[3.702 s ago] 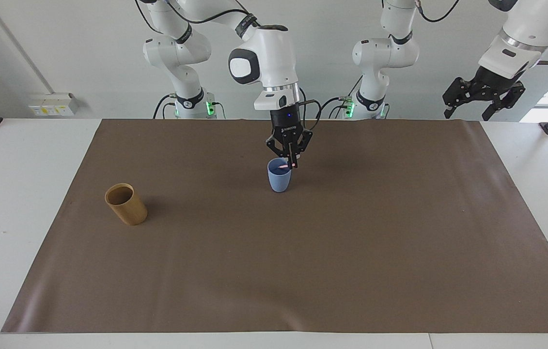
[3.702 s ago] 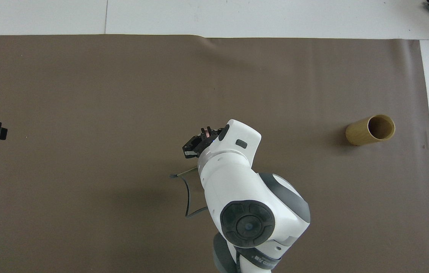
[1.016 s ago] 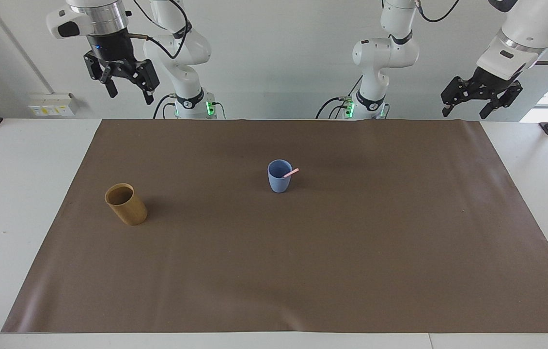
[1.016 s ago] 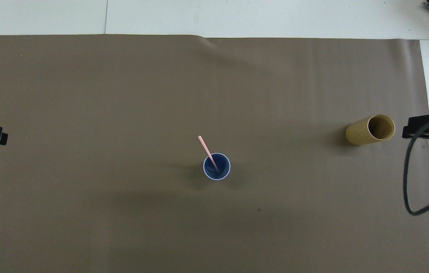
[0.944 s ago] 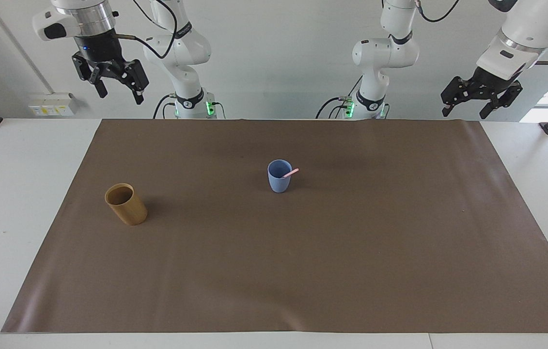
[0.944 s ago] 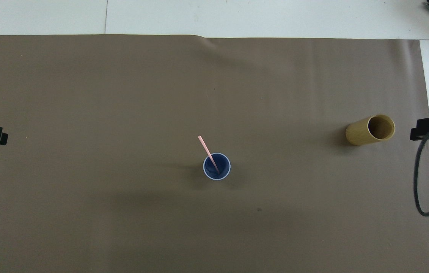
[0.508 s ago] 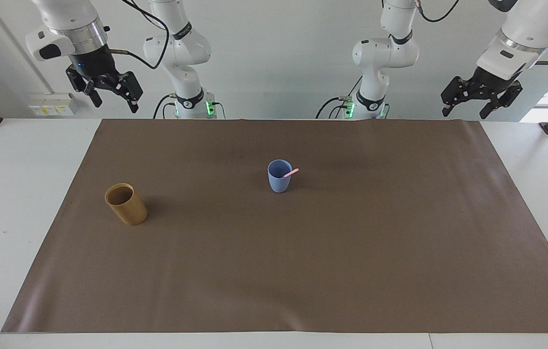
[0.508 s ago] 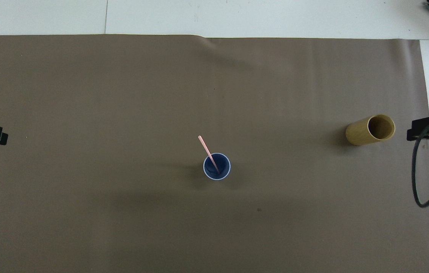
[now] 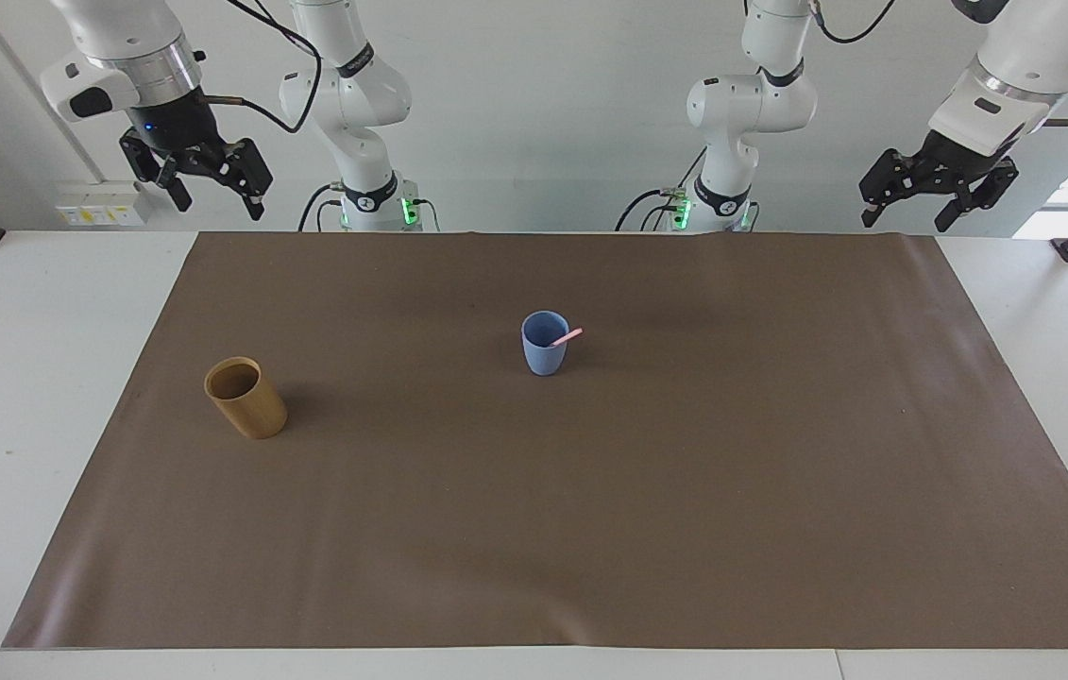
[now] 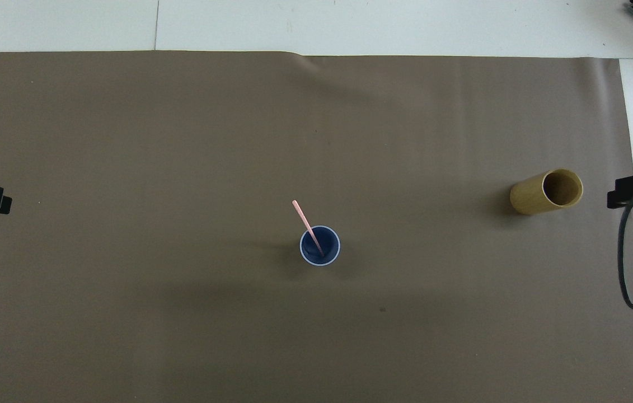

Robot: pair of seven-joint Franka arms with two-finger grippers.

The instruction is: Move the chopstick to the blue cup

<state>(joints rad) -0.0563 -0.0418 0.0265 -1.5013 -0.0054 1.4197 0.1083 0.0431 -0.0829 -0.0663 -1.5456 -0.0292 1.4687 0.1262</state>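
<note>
The blue cup [image 9: 545, 344] stands upright near the middle of the brown mat [image 9: 590, 529]; a pale pink chopstick [image 9: 567, 337] sits in it, leaning on the rim with its top end tilted toward the left arm's end of the table. A tan wooden cup [image 9: 245, 398] stands upright, well apart from the blue cup, toward the right arm's end; the right gripper [image 9: 208, 193] hangs high over that end's mat edge, fingers apart, holding nothing; the left gripper [image 9: 906, 219] waits raised near the middle of the mat's edge at its own end, fingers apart too.
</note>
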